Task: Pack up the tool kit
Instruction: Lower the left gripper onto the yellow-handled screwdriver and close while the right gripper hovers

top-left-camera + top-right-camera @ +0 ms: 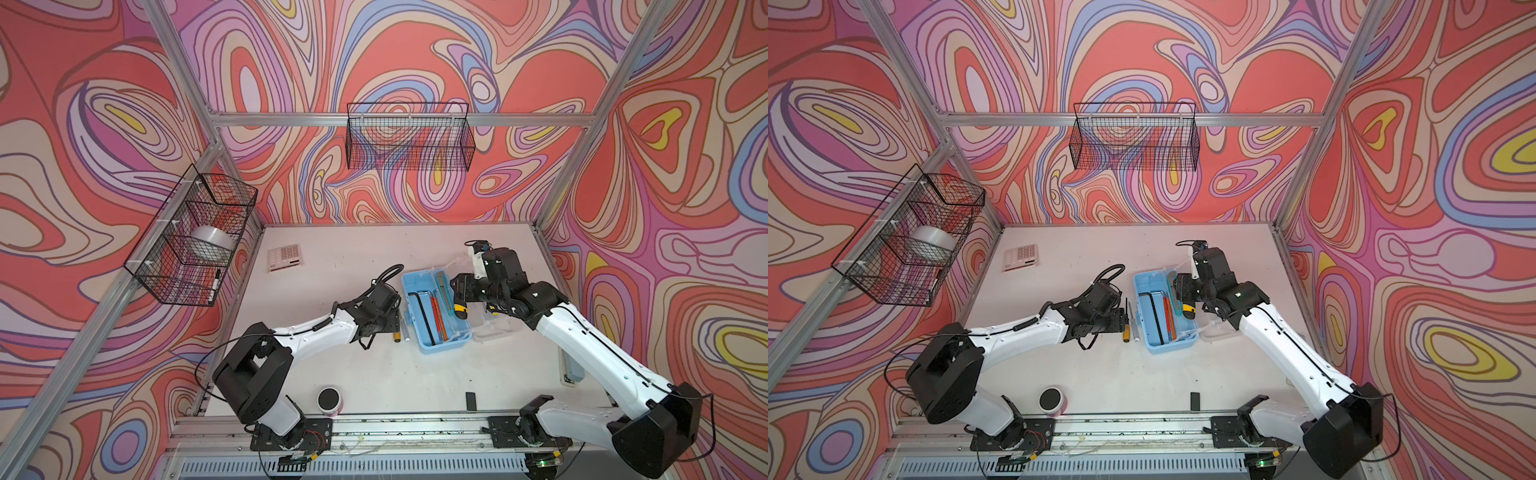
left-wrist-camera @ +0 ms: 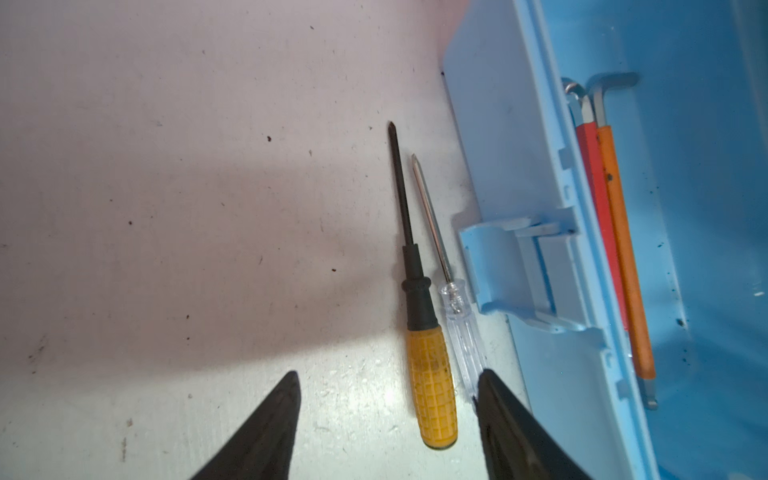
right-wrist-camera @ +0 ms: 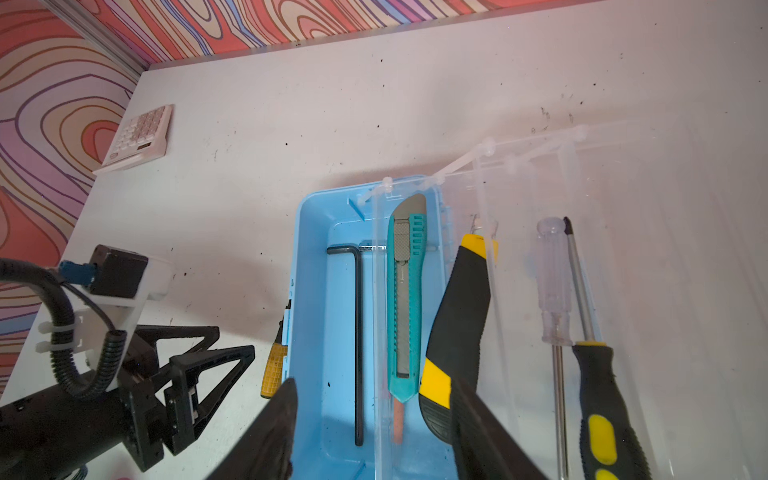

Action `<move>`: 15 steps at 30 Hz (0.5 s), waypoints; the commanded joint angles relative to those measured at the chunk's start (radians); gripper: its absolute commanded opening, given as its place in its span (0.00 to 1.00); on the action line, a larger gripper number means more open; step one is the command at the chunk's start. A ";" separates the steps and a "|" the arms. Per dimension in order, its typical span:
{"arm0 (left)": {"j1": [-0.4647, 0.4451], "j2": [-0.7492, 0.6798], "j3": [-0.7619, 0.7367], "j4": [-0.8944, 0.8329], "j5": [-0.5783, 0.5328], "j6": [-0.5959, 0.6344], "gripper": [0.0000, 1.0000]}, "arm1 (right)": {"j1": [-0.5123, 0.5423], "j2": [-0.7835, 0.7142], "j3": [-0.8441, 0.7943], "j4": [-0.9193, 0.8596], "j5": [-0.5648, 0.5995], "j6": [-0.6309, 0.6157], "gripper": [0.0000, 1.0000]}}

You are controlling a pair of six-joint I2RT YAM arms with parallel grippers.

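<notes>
Top views, step: I judge we're mid-pack. The case (image 1: 444, 345) sits open right of the tabletop's middle, its clear lid (image 1: 496, 330) lying flat toward the right edge. The left gripper (image 1: 395, 324) is low at the case's outer wall and the right gripper (image 1: 457, 289) is over the interior.
Top views, other: the calculator (image 1: 284, 257) near the far-left corner isn't ours.
Left wrist, hand: jaws apart, nothing clamped. The yellow-handled screwdriver (image 2: 432, 386) lies between them on the tabletop, with the clear-handled screwdriver (image 2: 459, 320) just beside it along the case wall.
Left wrist, contents: orange hex key (image 2: 623, 257) and red hex key (image 2: 596, 199), side by side.
Next move: I'd close on the yellow handle alone, then lift it over the wall; the clear one could get caught too.
Right wrist, hand: jaws apart, clamping nothing. The yellow-black knife (image 3: 457, 324) lies across the lid-side rim; I can't tell whether it touches a finger.
Right wrist, contents: black hex key (image 3: 358, 332) and teal knife (image 3: 405, 299). A second clear-handled screwdriver (image 3: 552, 291) and a black-yellow screwdriver (image 3: 602, 395) lie at the lid; whether on or under it, I can't tell.
</notes>
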 commanded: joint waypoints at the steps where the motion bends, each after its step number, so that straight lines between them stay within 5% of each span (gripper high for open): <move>1: -0.017 0.044 0.032 -0.082 -0.076 -0.026 0.60 | 0.003 -0.031 -0.010 0.015 0.027 -0.001 0.59; 15: -0.057 0.139 0.073 -0.065 -0.064 -0.069 0.55 | 0.004 -0.057 -0.044 0.026 0.057 -0.033 0.59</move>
